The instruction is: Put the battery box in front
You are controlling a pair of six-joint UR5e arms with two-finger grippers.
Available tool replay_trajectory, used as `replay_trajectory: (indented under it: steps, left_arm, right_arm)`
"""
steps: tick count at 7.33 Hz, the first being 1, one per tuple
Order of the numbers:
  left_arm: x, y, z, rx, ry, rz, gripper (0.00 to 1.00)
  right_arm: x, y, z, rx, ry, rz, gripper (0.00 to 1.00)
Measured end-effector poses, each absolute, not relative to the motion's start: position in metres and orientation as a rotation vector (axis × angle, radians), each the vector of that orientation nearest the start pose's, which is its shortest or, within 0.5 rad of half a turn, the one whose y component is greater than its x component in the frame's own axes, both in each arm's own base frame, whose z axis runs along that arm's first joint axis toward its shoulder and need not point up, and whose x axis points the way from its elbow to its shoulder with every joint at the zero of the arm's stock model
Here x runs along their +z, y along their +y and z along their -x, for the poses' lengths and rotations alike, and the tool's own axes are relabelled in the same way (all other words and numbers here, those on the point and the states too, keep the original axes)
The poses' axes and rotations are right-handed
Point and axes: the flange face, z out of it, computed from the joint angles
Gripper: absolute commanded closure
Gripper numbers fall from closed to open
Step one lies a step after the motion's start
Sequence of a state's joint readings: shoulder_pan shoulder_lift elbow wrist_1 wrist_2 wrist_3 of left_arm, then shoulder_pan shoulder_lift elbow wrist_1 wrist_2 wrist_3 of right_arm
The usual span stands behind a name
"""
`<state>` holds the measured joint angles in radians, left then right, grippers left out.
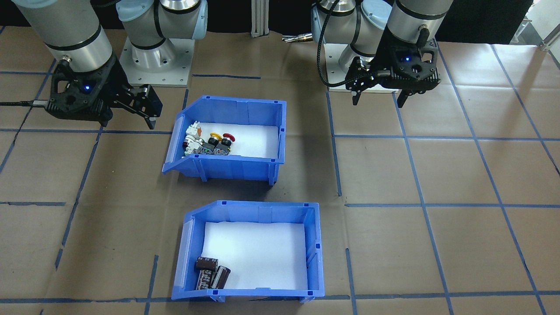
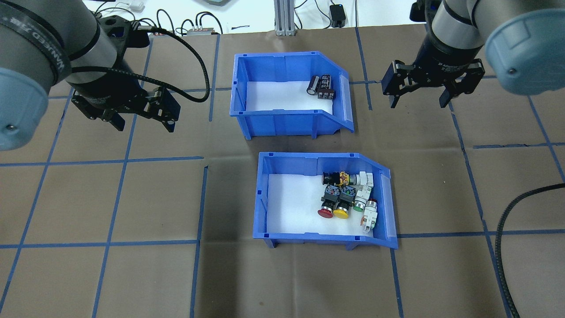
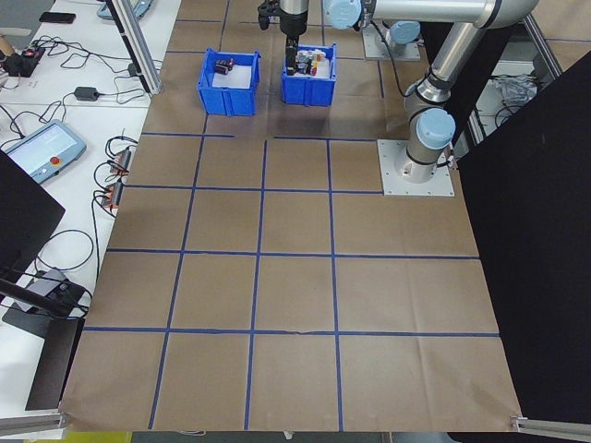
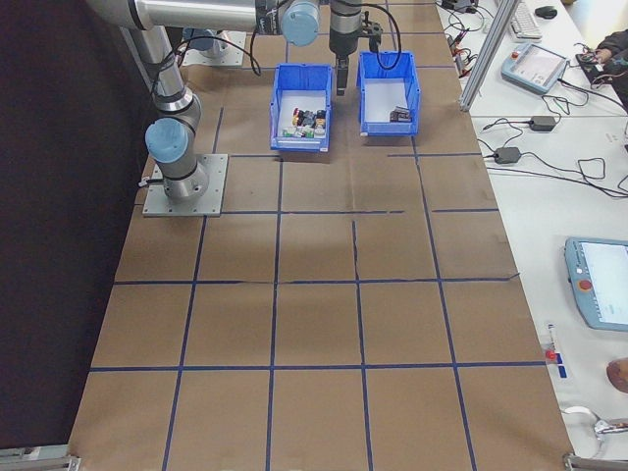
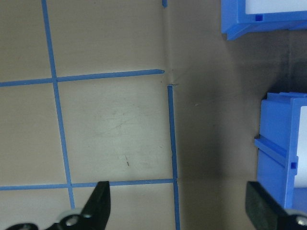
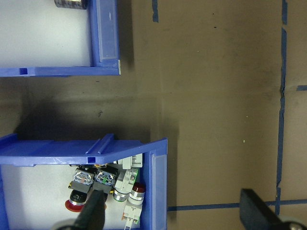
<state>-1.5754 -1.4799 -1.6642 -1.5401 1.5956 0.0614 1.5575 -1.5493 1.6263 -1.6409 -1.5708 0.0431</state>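
Observation:
The battery box point(image 2: 282, 124) is a blue bin with a white liner and dark brown cells point(image 2: 322, 86) in its sloped corner. It sits on the far side of the table from the robot, nearest the front-facing camera point(image 1: 262, 205). My left gripper point(image 2: 145, 126) hangs open to the left of it, empty, and is seen on the right in the front-facing view point(image 1: 378, 103). My right gripper point(image 2: 417, 104) is open and empty to the right of the box's sloped end. The right wrist view catches the box's corner point(image 6: 103, 43).
A second blue bin point(image 2: 309, 232) holding red, yellow and white push-button switches point(image 2: 346, 196) sits closer to the robot, just behind the battery box with a narrow gap between them. Brown paper with blue tape lines point(image 2: 110, 161) covers the table.

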Motion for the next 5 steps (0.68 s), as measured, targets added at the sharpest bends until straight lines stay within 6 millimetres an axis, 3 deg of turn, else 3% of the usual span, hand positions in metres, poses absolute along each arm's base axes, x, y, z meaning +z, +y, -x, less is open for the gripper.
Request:
replay_trajectory:
  steps: [5]
  left_arm:
    - [0.502,-0.454,0.132,-0.067,3.113,-0.101,0.00]
  right_arm:
    - [0.457,-0.499,-0.125,0.011,3.156,-0.094,0.00]
